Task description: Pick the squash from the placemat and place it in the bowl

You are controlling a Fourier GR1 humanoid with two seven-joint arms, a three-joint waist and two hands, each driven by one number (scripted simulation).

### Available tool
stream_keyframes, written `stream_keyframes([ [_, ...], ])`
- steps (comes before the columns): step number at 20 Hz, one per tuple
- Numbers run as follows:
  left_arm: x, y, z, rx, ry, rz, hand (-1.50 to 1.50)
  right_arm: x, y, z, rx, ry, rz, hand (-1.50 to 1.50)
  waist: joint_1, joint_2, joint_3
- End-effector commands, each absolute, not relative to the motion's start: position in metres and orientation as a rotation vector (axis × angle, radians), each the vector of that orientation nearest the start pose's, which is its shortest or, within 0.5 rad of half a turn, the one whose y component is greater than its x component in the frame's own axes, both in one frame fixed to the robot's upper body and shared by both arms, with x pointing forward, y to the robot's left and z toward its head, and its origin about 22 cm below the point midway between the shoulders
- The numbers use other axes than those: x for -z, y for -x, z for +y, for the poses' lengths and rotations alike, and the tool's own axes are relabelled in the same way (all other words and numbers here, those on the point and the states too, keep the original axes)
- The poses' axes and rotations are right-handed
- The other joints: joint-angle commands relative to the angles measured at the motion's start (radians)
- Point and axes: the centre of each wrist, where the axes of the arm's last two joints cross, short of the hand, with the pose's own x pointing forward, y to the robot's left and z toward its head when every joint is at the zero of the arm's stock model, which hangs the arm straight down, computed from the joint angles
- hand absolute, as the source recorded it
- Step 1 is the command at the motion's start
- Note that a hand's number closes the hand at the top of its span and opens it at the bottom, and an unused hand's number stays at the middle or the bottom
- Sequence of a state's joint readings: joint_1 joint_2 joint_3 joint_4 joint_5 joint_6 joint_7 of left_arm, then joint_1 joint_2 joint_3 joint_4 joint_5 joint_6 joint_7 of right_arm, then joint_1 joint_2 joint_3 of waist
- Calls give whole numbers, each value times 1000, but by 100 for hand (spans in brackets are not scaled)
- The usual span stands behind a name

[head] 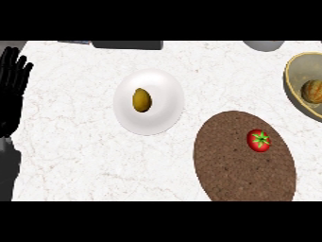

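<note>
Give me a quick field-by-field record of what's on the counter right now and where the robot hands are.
bowl: right edge, holds the squash
placemat: brown, lower right, carries a tomato
plate: white, centre, holds a small yellow-green item
left robot hand: open, fingers up, resting at left edge
right robot hand: not in view
task state: squash already in bowl

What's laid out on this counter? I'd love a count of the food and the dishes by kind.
Food: 3 – squash, tomato, yellow-green fruit
Bowl: 1
Plate: 1
Placemat: 1
Total: 6
</note>
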State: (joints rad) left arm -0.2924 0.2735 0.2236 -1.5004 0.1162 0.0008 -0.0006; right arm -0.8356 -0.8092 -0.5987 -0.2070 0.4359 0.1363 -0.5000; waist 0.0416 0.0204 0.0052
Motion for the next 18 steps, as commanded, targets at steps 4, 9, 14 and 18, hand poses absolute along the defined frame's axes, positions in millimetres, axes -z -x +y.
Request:
stream_keyframes([
  [4,-87,-305,313,-3,-193,-1822,0,-146,-297,-565,111,733,-1607,-150,6,11,4],
  [9,-89,-304,307,-20,-183,-1807,0,-133,-257,-590,159,709,-1633,-150,-5,6,6],
  [14,-86,-302,324,-25,-218,-1818,0,-145,-220,-614,178,685,-1648,-150,-13,12,9],
  [18,-93,-299,320,-18,-196,-1820,0,-145,-196,-626,162,659,-1649,-150,-9,3,12],
])
